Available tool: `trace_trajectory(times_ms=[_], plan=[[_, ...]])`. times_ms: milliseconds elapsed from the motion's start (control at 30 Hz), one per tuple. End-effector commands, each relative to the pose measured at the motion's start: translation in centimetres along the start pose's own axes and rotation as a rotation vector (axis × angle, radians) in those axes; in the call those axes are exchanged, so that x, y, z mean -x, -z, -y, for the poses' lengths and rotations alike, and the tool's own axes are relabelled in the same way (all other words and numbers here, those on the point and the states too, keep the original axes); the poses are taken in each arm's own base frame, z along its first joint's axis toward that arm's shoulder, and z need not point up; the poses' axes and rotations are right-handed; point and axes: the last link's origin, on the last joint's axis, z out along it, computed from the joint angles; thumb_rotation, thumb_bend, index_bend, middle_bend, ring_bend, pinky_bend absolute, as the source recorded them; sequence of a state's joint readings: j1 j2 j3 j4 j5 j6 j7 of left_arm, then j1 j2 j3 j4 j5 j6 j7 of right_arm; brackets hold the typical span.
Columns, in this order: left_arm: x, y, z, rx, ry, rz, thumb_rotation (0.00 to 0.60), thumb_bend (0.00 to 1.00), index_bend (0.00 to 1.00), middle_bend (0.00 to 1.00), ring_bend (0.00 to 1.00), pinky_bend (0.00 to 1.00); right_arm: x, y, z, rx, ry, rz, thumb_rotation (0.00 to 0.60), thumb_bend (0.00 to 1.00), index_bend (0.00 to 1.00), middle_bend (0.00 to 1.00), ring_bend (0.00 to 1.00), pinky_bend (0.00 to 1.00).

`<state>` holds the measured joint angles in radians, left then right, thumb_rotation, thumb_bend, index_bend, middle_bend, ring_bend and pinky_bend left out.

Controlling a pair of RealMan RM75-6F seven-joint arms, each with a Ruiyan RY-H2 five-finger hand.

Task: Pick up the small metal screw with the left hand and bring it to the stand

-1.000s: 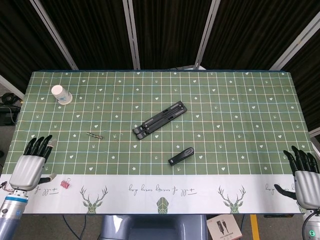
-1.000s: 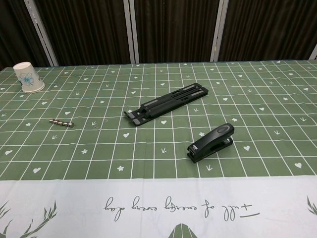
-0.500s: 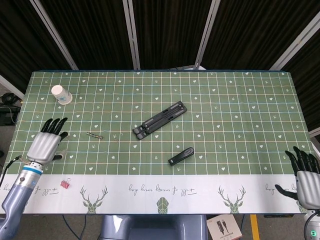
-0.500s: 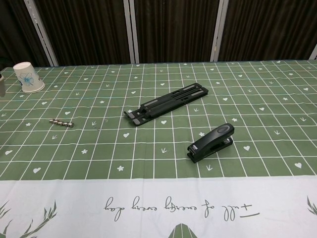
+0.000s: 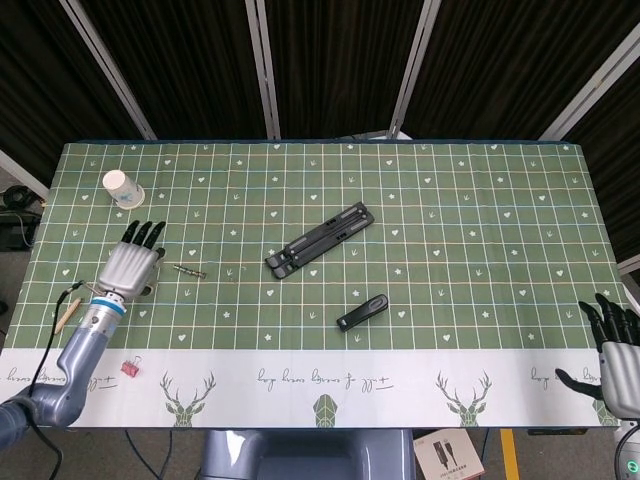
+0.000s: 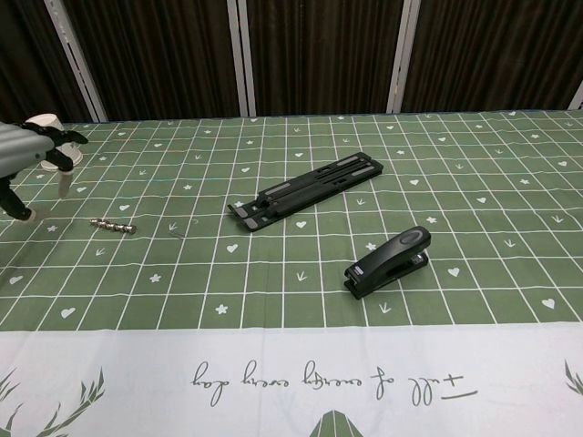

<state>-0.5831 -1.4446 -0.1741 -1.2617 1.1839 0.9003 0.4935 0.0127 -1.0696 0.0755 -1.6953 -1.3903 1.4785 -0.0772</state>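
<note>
The small metal screw (image 5: 187, 270) (image 6: 113, 225) lies flat on the green checked cloth, left of centre. My left hand (image 5: 131, 264) (image 6: 20, 155) hovers just left of it with fingers spread and nothing in it. The black folded stand (image 5: 320, 238) (image 6: 305, 185) lies diagonally at the table's middle, well to the right of the screw. My right hand (image 5: 615, 346) hangs open off the table's front right corner, showing only in the head view.
A white paper cup (image 5: 122, 188) (image 6: 49, 141) stands at the back left, behind my left hand. A black stapler (image 5: 362, 312) (image 6: 388, 261) lies in front of the stand. A small pink binder clip (image 5: 129, 368) sits on the white front strip.
My left hand has moved up from the front left edge toward the screw and entered the chest view. The right hand has stayed at the same height. Nothing on the table has moved.
</note>
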Motion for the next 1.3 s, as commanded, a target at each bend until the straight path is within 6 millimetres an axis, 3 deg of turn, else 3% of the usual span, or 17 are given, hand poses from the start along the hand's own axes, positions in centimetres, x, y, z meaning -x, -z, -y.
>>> trace_trajectory(times_ms=[33,233,567,1300], plan=[[0.9,-1.5,-1.1,0.004,0.002,0.023,0.6,0.26,0.48,0.0,0.0,0.0,0.0,0.0,0.0,0.001,-0.002,0.002,0.6,0.05,0.12,0.0,0.0,0.02],[1.5,-3.3,-1.6,-0.002,-0.021,0.034,0.6,0.29,0.49,0.0,0.0,0.0,-0.1,0.0,-0.1,0.003,-0.009,0.002,0.6,0.05,0.12,0.0,0.0,0.02],[1.7,-4.8,-1.2,-0.015,-0.057,0.036,0.6,0.31,0.5,0.0,0.0,0.0,0.0,0.0,0.0,0.006,-0.017,0.005,0.6,0.05,0.12,0.0,0.0,0.02],[2.9,-5.4,-1.7,-0.015,-0.065,0.05,0.6,0.31,0.51,0.0,0.0,0.0,-0.1,0.1,-0.2,0.012,-0.012,0.0,0.6,0.05,0.12,0.0,0.0,0.02]])
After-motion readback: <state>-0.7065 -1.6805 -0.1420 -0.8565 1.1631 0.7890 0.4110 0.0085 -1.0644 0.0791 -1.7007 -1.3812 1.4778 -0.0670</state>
